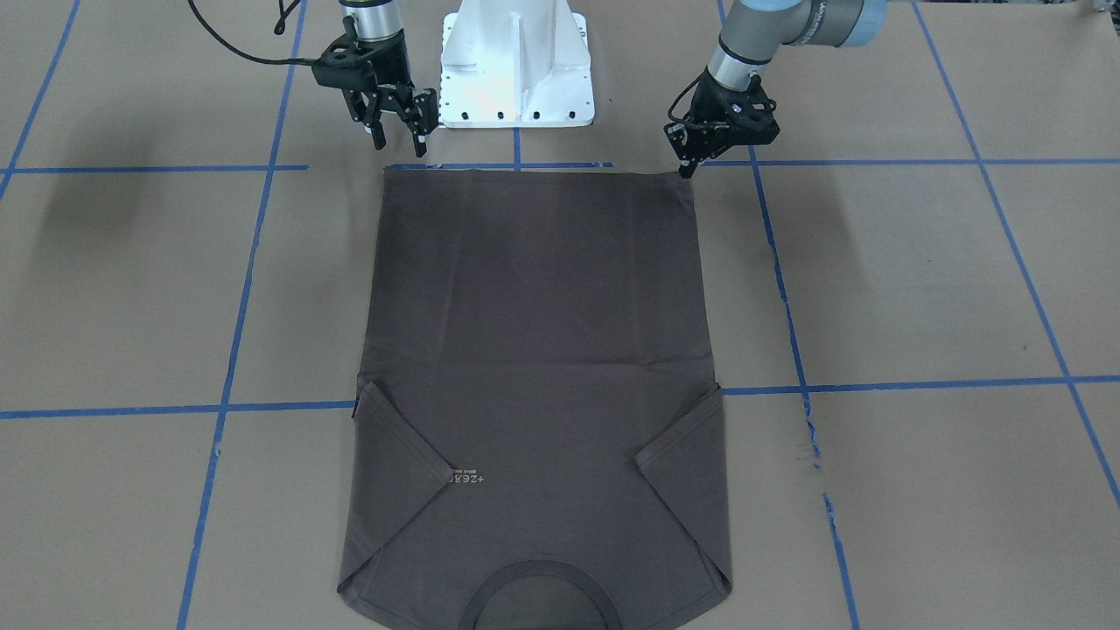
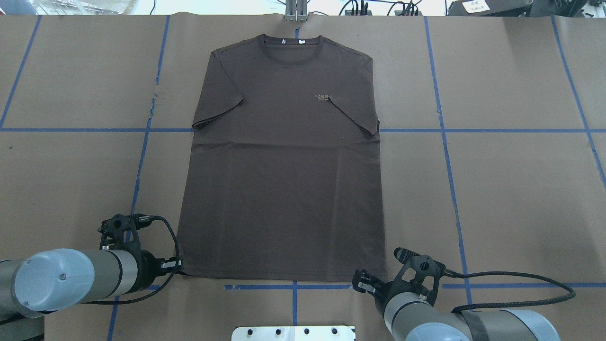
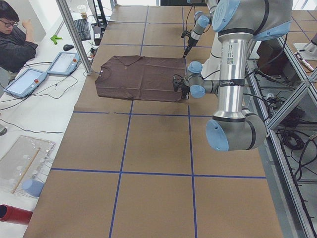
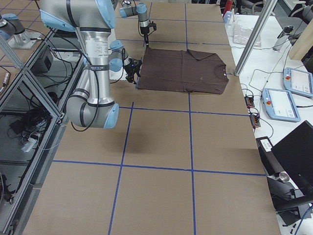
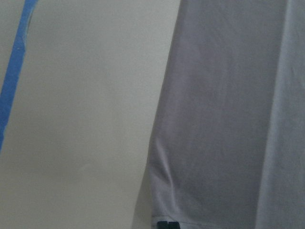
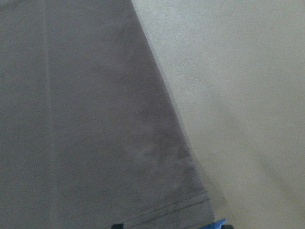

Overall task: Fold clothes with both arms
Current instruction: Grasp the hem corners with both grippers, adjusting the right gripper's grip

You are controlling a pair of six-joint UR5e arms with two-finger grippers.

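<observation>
The dark grey-brown T-shirt (image 1: 538,350) lies flat on the brown paper, both sleeves folded inward, its collar far from the robot and its hem near the base; it also shows in the overhead view (image 2: 284,180). My left gripper (image 1: 685,166) is down at the hem's left corner (image 2: 179,266), fingers together on the cloth edge; the left wrist view shows a dark fingertip (image 5: 167,224) at the hem. My right gripper (image 1: 400,140) is open, just above the hem's right corner (image 2: 362,284). The right wrist view shows that corner of the shirt (image 6: 86,119) close below.
The white bolted pedestal (image 1: 516,79) stands between the arms just behind the hem. Blue tape lines (image 2: 450,189) cross the paper. In the left side view an operator (image 3: 15,44) sits by tablets past the collar end, next to a metal post (image 3: 74,34).
</observation>
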